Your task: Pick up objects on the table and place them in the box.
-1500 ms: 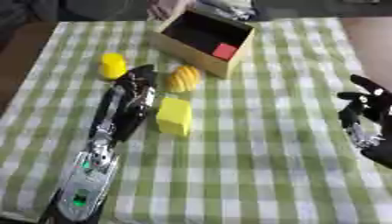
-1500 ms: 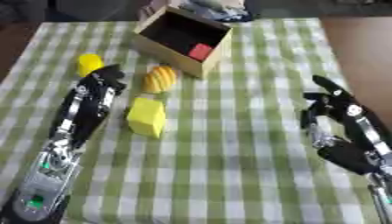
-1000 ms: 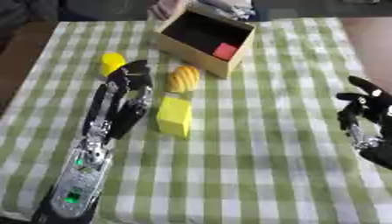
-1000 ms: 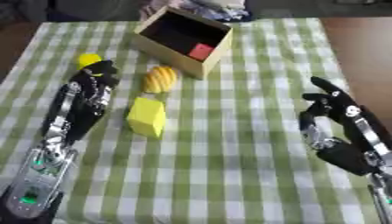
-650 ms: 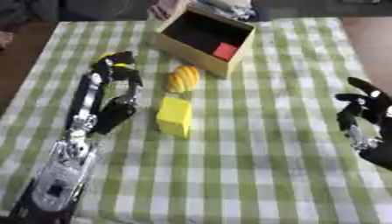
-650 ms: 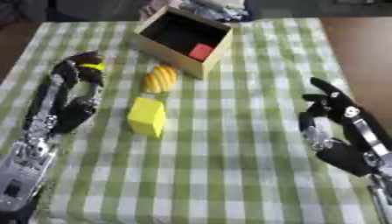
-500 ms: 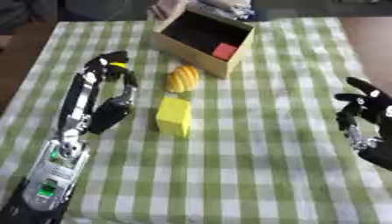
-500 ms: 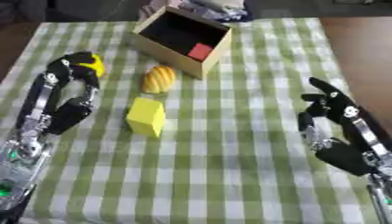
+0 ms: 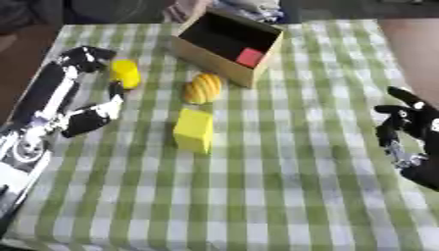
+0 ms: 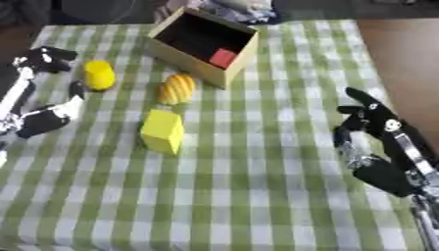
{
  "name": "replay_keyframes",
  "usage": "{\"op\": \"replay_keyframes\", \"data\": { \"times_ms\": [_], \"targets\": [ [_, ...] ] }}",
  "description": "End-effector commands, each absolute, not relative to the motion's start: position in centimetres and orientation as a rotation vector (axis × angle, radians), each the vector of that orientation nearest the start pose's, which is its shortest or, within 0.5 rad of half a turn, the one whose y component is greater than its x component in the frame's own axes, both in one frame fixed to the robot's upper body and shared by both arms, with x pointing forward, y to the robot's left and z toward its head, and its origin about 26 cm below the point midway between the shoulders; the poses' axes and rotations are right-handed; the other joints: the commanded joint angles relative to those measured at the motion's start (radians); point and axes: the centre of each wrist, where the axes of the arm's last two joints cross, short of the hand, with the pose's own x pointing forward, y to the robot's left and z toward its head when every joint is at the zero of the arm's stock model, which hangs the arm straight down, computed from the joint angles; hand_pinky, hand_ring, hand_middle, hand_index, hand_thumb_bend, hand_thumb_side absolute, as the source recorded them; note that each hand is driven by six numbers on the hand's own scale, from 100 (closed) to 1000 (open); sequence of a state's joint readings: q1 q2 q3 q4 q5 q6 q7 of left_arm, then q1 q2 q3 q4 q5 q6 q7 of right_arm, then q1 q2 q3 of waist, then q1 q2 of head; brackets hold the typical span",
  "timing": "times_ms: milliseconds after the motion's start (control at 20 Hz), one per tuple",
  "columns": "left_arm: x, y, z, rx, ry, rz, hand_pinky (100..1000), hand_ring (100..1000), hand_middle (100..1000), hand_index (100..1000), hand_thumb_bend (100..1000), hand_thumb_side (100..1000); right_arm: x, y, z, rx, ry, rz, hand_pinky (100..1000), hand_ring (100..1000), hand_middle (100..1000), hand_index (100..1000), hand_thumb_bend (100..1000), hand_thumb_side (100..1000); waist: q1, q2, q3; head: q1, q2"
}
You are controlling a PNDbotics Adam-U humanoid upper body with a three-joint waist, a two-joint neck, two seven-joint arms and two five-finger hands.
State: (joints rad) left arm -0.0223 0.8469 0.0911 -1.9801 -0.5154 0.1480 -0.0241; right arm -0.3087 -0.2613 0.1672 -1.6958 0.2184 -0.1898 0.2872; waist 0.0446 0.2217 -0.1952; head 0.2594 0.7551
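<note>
A yellow cylinder (image 9: 125,73) stands at the table's far left. My left hand (image 9: 85,120) is open beside it, with curled fingers (image 9: 84,55) just above-left of the cylinder and the thumb tip just below it. A ribbed yellow-orange object (image 9: 202,88) lies in front of the tan box (image 9: 210,61). A yellow block (image 9: 194,130) stands nearer to me. The box lies tilted at the far middle with a red cube (image 9: 250,57) inside. My right hand (image 10: 381,132) rests open at the right edge, fingers up, holding nothing.
The green-checked tablecloth (image 9: 283,186) covers the table, and bare wooden table top shows past its right edge. Crumpled cloth shows at the far edge by the box's back corner.
My left hand has swung left, from beside the yellow block and ribbed object to the yellow cylinder. The right hand and the objects have stayed put.
</note>
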Motion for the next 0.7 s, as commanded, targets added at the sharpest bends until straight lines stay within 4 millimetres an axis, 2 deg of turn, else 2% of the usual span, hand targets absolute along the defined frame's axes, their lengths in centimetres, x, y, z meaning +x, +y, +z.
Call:
{"op": "replay_keyframes", "data": {
  "times_ms": [50, 250, 600, 700],
  "targets": [
    [26.9, 37.7, 24.2, 1.307, -1.479, -1.123, 765, 740, 773, 857, 100, 246, 33.6, -22.7, 12.1, -0.046, -2.040, 0.940, 707, 874, 485, 986, 100, 470, 0.013, -0.019, -0.005, 0.001, -0.004],
    [29.1, 39.4, 25.9, 1.325, -1.297, -1.215, 771, 742, 776, 857, 100, 262, 33.6, -22.6, 12.2, -0.038, -2.041, 0.944, 706, 874, 485, 985, 100, 470, 0.014, -0.017, -0.019, 0.008, -0.006],
    [33.2, 42.0, 25.8, 1.290, -1.126, -1.301, 779, 748, 783, 859, 225, 302, 33.7, -22.2, 12.2, -0.019, -2.043, 0.952, 706, 875, 485, 985, 100, 470, 0.011, -0.016, -0.034, 0.017, -0.012],
    [34.2, 42.4, 25.5, 1.298, -1.085, -1.318, 779, 750, 784, 859, 234, 307, 33.7, -22.1, 12.2, -0.013, -2.044, 0.953, 706, 875, 485, 985, 100, 470, 0.010, -0.016, -0.037, 0.022, -0.013]
  ]
}}
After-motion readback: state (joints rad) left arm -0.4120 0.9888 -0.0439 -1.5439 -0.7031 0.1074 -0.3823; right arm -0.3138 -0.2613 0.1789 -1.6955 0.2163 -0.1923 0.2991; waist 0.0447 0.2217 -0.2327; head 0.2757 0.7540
